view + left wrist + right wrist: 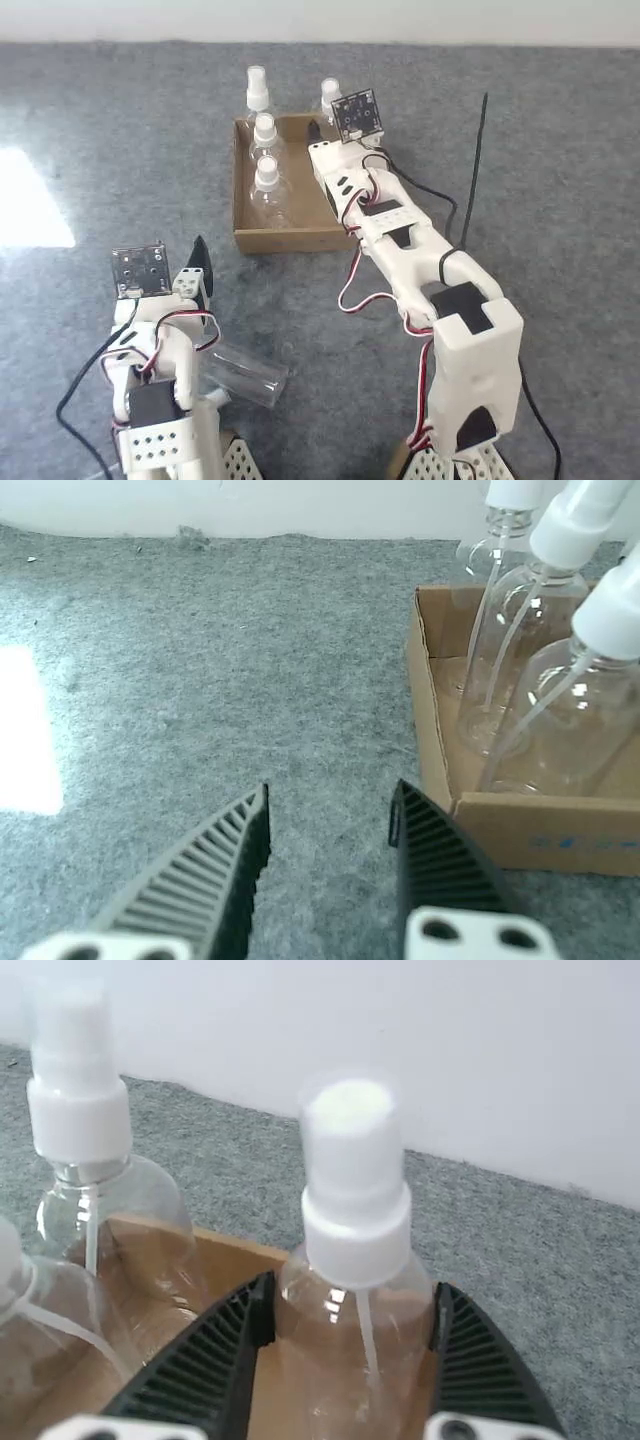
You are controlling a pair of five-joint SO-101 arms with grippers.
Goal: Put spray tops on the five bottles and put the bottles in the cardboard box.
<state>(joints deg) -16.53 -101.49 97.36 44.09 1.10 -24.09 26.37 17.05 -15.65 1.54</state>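
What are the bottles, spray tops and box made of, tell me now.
Bottles: probably clear plastic, glossy; the dip tubes show through the walls. Spray tops: apparently opaque white plastic, smooth. Box: brown cardboard, matte; thin walls with a raw-cut rim.

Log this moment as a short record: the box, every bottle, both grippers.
cardboard box: open-topped, on the grey carpet
in the box: three capped bottles, upright, in a row along one side
held bottle: spray top on, upright, at the box's far corner
right gripper: shut on the held bottle, one finger on each side
left gripper: open, holding nothing, over the carpet short of the box
loose bottle: on its side by the left arm's base, outside the box; whether it has a top cannot be told
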